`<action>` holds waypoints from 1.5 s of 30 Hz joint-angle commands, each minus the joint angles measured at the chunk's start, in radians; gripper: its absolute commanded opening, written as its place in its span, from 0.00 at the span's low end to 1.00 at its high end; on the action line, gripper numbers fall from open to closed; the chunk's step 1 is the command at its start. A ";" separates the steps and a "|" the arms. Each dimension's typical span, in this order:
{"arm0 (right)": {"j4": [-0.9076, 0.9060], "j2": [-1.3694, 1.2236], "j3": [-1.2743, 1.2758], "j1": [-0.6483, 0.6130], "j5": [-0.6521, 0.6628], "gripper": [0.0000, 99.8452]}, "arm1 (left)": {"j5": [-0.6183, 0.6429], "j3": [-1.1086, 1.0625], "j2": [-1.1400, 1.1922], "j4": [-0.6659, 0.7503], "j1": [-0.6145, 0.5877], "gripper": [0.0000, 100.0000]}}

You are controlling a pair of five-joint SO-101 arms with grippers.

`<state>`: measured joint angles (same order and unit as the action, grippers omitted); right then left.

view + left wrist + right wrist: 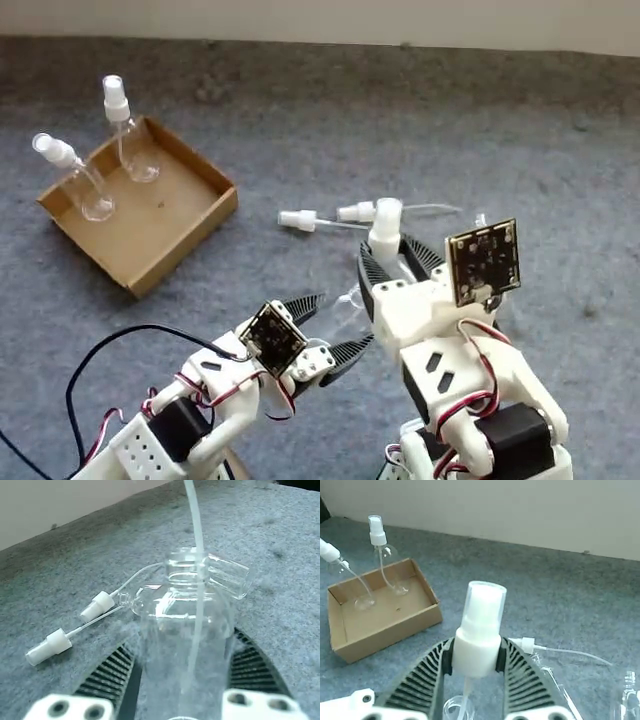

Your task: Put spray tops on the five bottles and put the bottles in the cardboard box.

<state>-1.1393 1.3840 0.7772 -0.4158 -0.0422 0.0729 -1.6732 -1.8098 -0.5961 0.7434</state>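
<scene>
One spray top (480, 622) in right gripper (477, 649), bottle (170, 625) in left gripper (185, 647).

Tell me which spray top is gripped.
The spray top upright in the right gripper, tube in the left gripper's bottle. Two other tops lie loose on the table; two sit on bottles in the box.

The worktop (300, 130) is covered in grey, fuzzy fabric, dotted with a few dark specks (583, 123), perhaps lint. A plain light wall (320, 15) runs behind its far edge. A black cable (150, 328) loops across the near corner.
</scene>
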 commanded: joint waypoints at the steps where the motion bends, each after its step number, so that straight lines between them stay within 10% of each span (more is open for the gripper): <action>1: -0.038 0.008 -0.018 -0.015 -0.008 0.00 | 0.011 -0.021 -0.008 0.005 -0.027 0.08; 45: -0.176 0.163 -0.024 0.012 0.000 0.17 | 0.012 -0.021 -0.010 0.068 -0.091 0.08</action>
<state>-1.3940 1.5451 0.7772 -0.4281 -0.0437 0.0729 -1.6732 -1.8098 -0.5547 0.6636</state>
